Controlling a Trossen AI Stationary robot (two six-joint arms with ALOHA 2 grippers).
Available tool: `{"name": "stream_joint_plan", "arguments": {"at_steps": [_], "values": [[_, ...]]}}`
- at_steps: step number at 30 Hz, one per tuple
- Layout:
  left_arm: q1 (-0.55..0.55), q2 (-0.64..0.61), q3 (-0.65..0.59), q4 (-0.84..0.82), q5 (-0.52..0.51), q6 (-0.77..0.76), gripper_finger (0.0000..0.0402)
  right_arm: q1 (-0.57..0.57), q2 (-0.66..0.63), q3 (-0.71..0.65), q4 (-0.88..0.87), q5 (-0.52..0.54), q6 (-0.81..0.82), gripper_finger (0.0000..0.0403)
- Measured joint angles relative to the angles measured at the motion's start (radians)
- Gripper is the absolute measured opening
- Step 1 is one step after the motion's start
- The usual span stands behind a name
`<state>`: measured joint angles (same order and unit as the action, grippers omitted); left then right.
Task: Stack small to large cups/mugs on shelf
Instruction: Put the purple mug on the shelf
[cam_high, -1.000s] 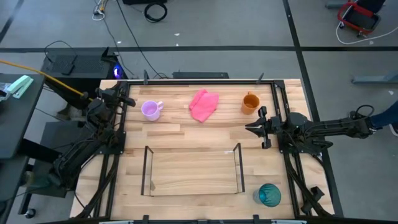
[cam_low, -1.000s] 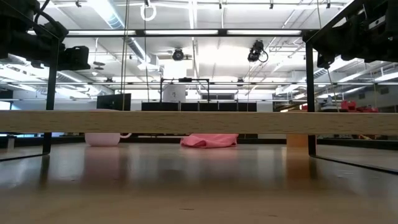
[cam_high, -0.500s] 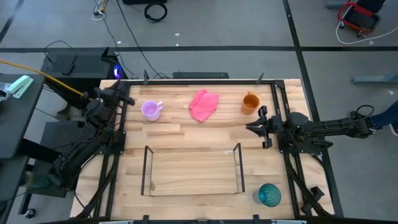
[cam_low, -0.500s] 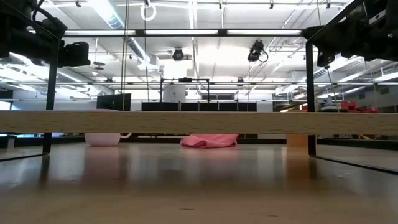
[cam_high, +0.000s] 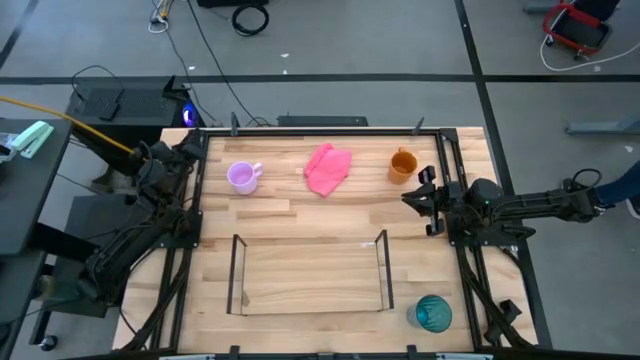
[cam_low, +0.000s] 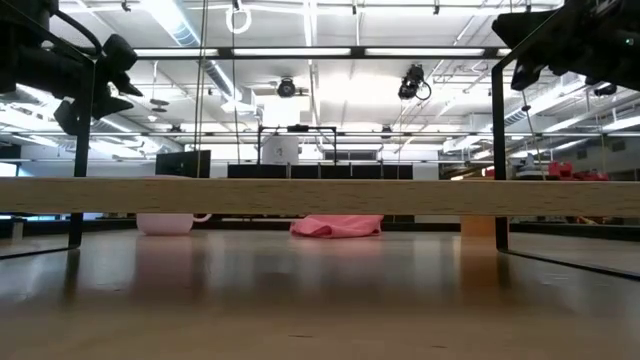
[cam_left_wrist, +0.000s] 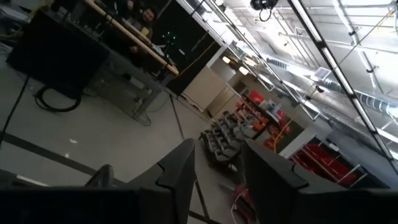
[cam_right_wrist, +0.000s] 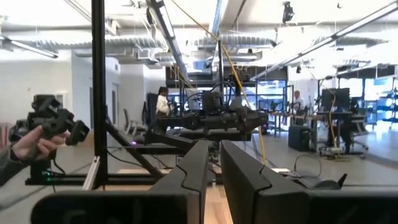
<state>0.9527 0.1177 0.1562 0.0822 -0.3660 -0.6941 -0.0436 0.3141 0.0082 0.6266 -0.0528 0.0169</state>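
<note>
The lilac mug (cam_high: 242, 177) stands on its base at the table's far left, and the orange mug (cam_high: 402, 164) at the far right. At the near right corner stands the teal cup (cam_high: 433, 313). The shelf (cam_high: 310, 300) sits near the middle of the near edge and holds nothing. My left gripper (cam_high: 196, 148) hovers high, left of the lilac mug, its fingers (cam_left_wrist: 180, 168) a little apart. My right gripper (cam_high: 408, 196) hovers just nearer than the orange mug, with only a narrow slit between its fingers (cam_right_wrist: 193, 168). Neither gripper touches anything.
A crumpled pink cloth (cam_high: 328, 168) lies between the two mugs along the far edge. Bare wood lies between the mugs and the shelf. Dark frame posts (cam_low: 497, 150) stand at the table's sides. A person's hand (cam_right_wrist: 25, 146) holding a device shows in the room beyond.
My left gripper has tipped its fingers upward. My right gripper has shifted a little toward the right and far edges and risen slightly. The mugs, cup, cloth and shelf have stayed put.
</note>
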Motion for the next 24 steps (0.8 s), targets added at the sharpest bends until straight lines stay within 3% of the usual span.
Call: {"name": "stream_joint_plan", "arguments": {"at_steps": [15,24], "values": [[-0.002,0.002,0.0,-0.135,0.008,0.025,0.0153,0.0,0.0,0.0,-0.005,0.0,0.078,0.0051],[-0.001,0.002,0.0,-0.075,0.039,0.102,0.0137,0.0,0.0,0.0,-0.005,0.0,0.084,0.0051]]}}
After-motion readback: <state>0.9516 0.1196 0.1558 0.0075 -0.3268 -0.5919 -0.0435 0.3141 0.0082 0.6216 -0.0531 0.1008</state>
